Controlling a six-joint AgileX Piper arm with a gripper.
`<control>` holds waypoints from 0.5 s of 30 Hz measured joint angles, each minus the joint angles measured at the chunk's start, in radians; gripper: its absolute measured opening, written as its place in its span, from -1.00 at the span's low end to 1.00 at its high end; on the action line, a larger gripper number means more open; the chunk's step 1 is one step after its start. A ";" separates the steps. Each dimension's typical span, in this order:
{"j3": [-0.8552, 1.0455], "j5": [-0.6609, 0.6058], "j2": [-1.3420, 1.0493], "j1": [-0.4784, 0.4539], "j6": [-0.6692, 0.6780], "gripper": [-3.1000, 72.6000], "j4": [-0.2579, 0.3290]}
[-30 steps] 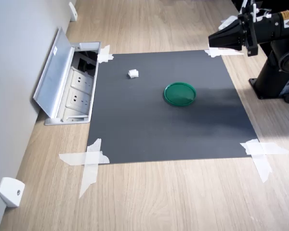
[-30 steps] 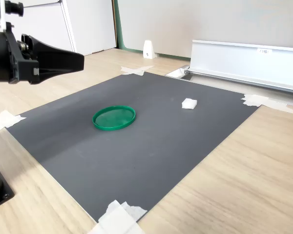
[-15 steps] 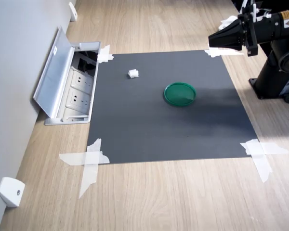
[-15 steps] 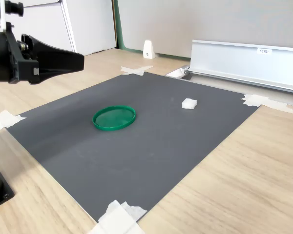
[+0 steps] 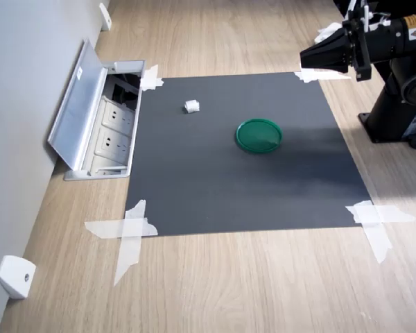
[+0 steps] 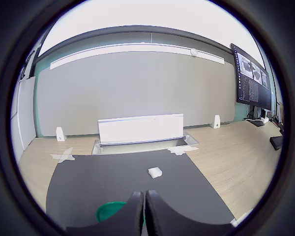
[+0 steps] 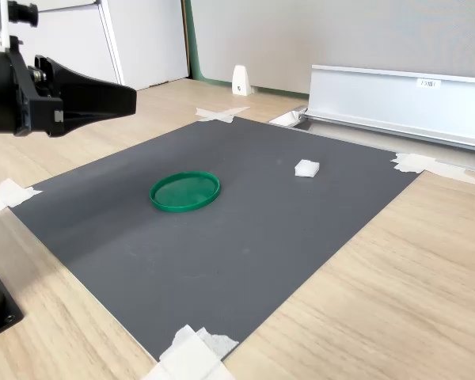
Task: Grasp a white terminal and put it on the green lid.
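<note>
White terminal (image 5: 191,106) sits alone on the dark mat (image 5: 194,187), toward the first exterior view's left, between the open floor socket box (image 5: 97,121) and the green lid (image 5: 258,136), touching neither. Across the last second nothing has moved: terminal, lid and arm all stand where they stood, so the task has not really begun and the whole reach, grasp and carry is yet to come.

Going left to right in the first exterior view: a white wedge-shaped piece (image 5: 15,276) lies by the wall at the lower left corner, then the socket box with its raised metal flap, then the terminal, then the lid near the mat's middle, and last the gripper (image 5: 306,58) hanging in the air over the mat's far right corner, next to the taped edge (image 5: 317,75).

In the wrist view the two black fingers (image 6: 133,216) lie pressed together with no gap and nothing between them, so the pincer is clenched and empty. The terminal (image 6: 155,172) shows straight ahead of the fingertips and well apart from them, with the lid (image 6: 109,212) nearer and lower, partly hidden by the fingers. I judge the pincer must first part its fingers, then travel across past the lid and descend.
</note>
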State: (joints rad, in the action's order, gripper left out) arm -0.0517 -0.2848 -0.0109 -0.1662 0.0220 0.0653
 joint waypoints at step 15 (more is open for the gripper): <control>-0.035 -0.002 0.051 0.000 0.007 -0.94 0.001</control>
State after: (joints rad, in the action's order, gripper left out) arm -0.0866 -0.2867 0.0403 -0.1662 0.0295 0.0662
